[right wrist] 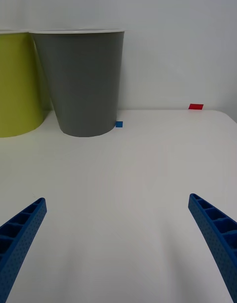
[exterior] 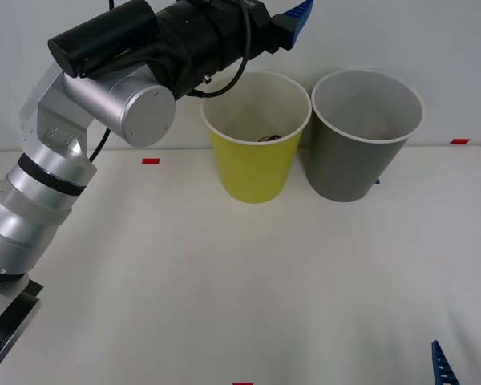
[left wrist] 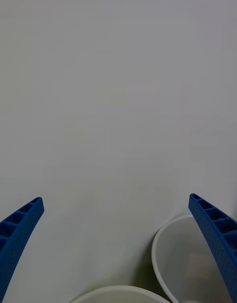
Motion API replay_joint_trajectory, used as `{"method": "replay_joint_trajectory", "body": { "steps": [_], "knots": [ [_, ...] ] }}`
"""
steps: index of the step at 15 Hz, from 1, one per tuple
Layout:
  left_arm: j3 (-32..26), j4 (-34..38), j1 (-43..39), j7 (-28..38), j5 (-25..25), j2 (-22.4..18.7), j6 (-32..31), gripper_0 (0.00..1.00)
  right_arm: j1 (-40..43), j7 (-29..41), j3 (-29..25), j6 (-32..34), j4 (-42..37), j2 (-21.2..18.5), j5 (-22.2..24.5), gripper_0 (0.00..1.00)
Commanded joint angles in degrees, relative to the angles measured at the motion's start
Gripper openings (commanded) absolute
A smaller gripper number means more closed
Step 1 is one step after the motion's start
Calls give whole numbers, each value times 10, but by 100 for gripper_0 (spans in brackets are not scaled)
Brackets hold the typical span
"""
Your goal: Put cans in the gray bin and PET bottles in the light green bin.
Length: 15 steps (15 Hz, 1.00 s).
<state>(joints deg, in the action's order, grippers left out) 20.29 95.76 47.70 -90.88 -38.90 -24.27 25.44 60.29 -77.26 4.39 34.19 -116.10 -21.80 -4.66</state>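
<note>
The light green bin (exterior: 253, 172) and the gray bin (exterior: 354, 164) stand side by side at the back of the table, upright and nearly touching. Low inside the light green bin lies a small dark shape (exterior: 268, 138), perhaps the PET bottle's cap; the bin's wall hides the rest. My left gripper (exterior: 299, 14) hangs open and empty above the light green bin's back rim (left wrist: 118, 289), with the gray bin's rim (left wrist: 160, 244) just beside it. My right gripper (right wrist: 117, 200) rests open and empty low over the table's front right, facing the gray bin (right wrist: 84, 81). The cans are out of view.
The white table (exterior: 240, 281) runs wide in front of the bins. Red tape marks (exterior: 151, 160) sit at the back left, back right and front edge. A blue tape mark (right wrist: 119, 124) lies at the gray bin's foot. A white wall stands close behind the bins.
</note>
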Motion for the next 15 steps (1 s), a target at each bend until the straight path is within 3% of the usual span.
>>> {"method": "replay_joint_trajectory", "body": {
  "steps": [1,9,15],
  "knots": [
    [0,27,-11,0,-3,-31,-6,100,0,0,0,0,0,0,0,100],
    [-26,142,-164,1,-3,-114,-76,100,0,0,0,0,0,0,0,100],
    [-86,256,-318,2,-4,-141,-76,100,0,0,0,0,0,0,0,100]
  ]
}}
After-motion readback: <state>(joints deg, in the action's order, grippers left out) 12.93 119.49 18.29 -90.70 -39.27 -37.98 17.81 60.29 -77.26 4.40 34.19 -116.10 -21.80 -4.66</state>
